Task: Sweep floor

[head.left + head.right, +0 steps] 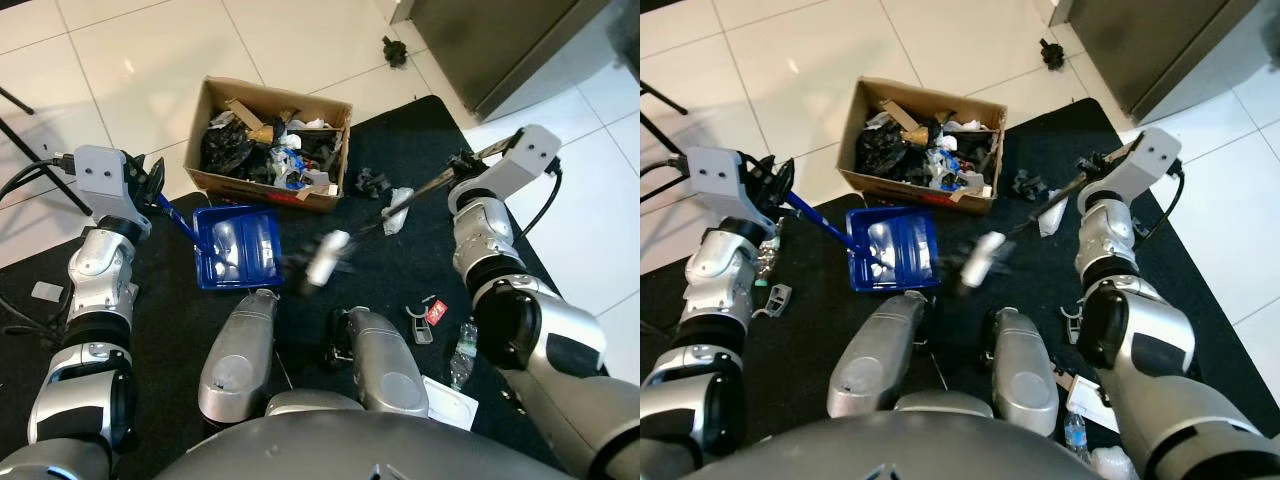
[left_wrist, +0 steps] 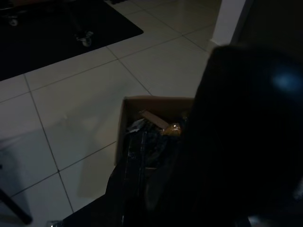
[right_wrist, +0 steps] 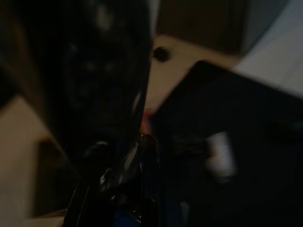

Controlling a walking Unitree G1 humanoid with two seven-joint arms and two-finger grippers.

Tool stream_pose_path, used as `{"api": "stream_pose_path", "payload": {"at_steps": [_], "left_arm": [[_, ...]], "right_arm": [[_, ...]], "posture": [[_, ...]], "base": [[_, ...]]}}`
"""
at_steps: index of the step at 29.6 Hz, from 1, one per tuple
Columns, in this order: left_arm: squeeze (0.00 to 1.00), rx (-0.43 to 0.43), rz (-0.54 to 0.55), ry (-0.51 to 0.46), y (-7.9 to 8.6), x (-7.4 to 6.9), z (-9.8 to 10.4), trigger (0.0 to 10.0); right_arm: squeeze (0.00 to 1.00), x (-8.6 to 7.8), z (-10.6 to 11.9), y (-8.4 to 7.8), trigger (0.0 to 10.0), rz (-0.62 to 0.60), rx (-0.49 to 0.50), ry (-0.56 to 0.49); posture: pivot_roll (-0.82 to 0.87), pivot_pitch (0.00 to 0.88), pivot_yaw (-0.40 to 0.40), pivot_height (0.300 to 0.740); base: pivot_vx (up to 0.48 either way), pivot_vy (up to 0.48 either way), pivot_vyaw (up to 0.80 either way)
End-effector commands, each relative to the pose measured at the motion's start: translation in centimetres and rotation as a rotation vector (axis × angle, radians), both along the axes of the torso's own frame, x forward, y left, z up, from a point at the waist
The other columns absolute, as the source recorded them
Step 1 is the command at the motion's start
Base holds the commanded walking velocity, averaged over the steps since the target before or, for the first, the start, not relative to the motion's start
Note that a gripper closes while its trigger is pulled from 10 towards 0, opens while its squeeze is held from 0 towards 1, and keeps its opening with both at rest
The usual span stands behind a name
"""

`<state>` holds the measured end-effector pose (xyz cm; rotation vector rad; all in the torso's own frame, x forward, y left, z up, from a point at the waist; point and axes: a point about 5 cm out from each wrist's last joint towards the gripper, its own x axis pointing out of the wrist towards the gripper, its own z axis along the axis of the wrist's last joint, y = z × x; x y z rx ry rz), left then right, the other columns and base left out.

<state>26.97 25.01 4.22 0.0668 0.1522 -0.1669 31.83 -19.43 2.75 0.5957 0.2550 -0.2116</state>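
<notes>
The robot stands on a black floor mat that lies on white floor tiles. Its left gripper is on the left side, near the edge of the mat, and its fingers are closed around the blue handle of a blue plastic dustpan. The dustpan rests flat on the mat, just in front of the robot's knees, and some pale reflections of light show inside it.

The right gripper is on the right side, above the mat, and it holds the thin dark handle of a brush. The handle goes diagonally from the gripper down toward the dustpan. The pale head of the brush is blurred and is just beside the right edge of the dustpan; I cannot tell if it touches the mat.

Behind the dustpan stands an open brown cardboard box, partly on the tiles and partly on the mat. It is full of mixed rubbish, black, white and blue.

Small rubbish lies on the mat to the right: a crumpled white piece, a dark piece near the box, a small red and grey object, and a clear plastic bottle near the right arm. A dark grey cabinet stands on the far right.

In the left wrist view, which is dim, the cardboard box is seen on the tiles.
</notes>
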Motion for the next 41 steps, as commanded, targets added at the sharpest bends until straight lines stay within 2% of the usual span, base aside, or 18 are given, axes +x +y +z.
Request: {"api": "stream_pose_path", "payload": {"at_steps": [1,5,6,7,8,9,11,12,16,18,22,24,29,31,32,33,36,41], "left_arm": [[0.06,-0.065,-0.030,0.130,-1.2,-1.2,-2.5,10.0],[0.06,-0.066,-0.025,0.128,-1.1,-1.1,-2.5,10.0],[0.06,-0.066,-0.023,0.128,-1.1,-1.1,-2.5,10.0],[0.06,-0.066,-0.023,0.128,-1.1,-1.1,-2.5,10.0],[0.06,-0.067,-0.022,0.128,-1.2,-1.2,-2.5,10.0],[0.06,-0.067,-0.022,0.128,-1.2,-1.2,-2.5,10.0],[0.06,-0.069,-0.020,0.128,-1.2,-1.1,-2.5,10.0],[0.06,-0.070,-0.020,0.128,-1.3,-1.1,-2.5,10.0],[0.06,-0.076,-0.026,0.126,-1.6,-1.0,-2.5,10.0],[0.06,-0.077,-0.027,0.126,-1.6,-1.0,-2.5,10.0],[0.05,-0.083,-0.056,0.134,-2.3,-1.0,-2.7,10.0],[0.05,-0.085,-0.067,0.136,-2.5,-0.9,-2.8,10.0],[0.06,-0.086,-0.074,0.136,-2.7,-0.8,-2.7,10.0],[0.06,-0.090,-0.087,0.132,-3.1,-0.6,-2.6,10.0],[0.06,-0.094,-0.094,0.128,-3.3,-0.5,-2.5,10.0],[0.06,-0.094,-0.094,0.128,-3.3,-0.5,-2.5,10.0],[0.06,-0.106,-0.118,0.115,-4.0,-0.2,-2.3,10.0],[0.06,-0.127,-0.157,0.082,-4.9,0.2,-1.6,10.0]], "right_arm": [[0.00,0.4,0.2,2.0,10.0,0.062,0.128,-0.045],[0.00,0.5,0.4,3.5,10.0,0.227,0.089,-0.085],[0.00,0.4,0.4,4.0,10.0,0.300,0.073,-0.099],[0.00,0.4,0.4,4.0,10.0,0.300,0.073,-0.099],[0.00,0.2,0.5,4.6,10.0,0.386,0.048,-0.121],[0.00,0.2,0.5,4.6,10.0,0.386,0.048,-0.121],[0.00,0.2,1.3,5.2,10.0,0.546,-0.041,-0.193],[0.00,0.3,1.6,5.3,10.0,0.587,-0.072,-0.220],[0.00,1.5,5.0,2.5,10.0,0.568,-0.234,-0.369],[0.00,1.7,5.6,2.1,10.0,0.560,-0.243,-0.390],[0.00,2.9,10.5,-2.4,10.0,0.402,-0.256,-0.553],[0.00,2.9,11.7,-3.6,10.0,0.355,-0.242,-0.590],[0.00,2.7,11.6,-4.4,10.0,0.332,-0.270,-0.577],[0.00,2.2,10.5,-5.6,10.0,0.290,-0.363,-0.499],[0.00,1.9,9.5,-6.2,10.0,0.270,-0.449,-0.428],[0.00,1.9,9.5,-6.2,10.0,0.270,-0.449,-0.428],[0.00,0.9,7.4,-7.2,10.0,0.227,-0.665,-0.259],[0.00,0.2,6.0,-7.5,10.0,0.167,-0.730,-0.170]], "posture": [[0.24,0.155,-0.094,0.740],[0.24,0.156,-0.098,0.740],[0.24,0.157,-0.100,0.740],[0.24,0.157,-0.100,0.740],[0.23,0.157,-0.102,0.740],[0.23,0.157,-0.102,0.740],[0.23,0.155,-0.106,0.740],[0.23,0.153,-0.108,0.740],[0.23,0.153,-0.108,0.740],[0.23,0.153,-0.108,0.740],[0.20,0.135,-0.102,0.740],[0.20,0.130,-0.100,0.740],[0.20,0.126,-0.099,0.740],[0.20,0.120,-0.096,0.740],[0.20,0.117,-0.096,0.740],[0.20,0.117,-0.096,0.740],[0.20,0.108,-0.093,0.740],[0.20,0.104,-0.091,0.740]], "base": [[0.000,0.000,0.00],[0.000,0.000,0.00],[0.000,0.000,0.00],[0.000,0.000,0.00],[0.000,0.000,0.00],[0.000,0.000,0.00],[0.000,0.000,0.00],[0.000,0.000,0.00],[0.000,0.000,0.00],[0.000,0.000,0.00],[0.000,0.000,0.00],[0.000,0.000,0.00],[0.000,0.000,0.00],[0.000,0.000,0.00],[0.000,0.000,0.00],[0.000,0.000,0.00],[0.000,0.000,0.00],[0.000,0.000,0.00]]}}
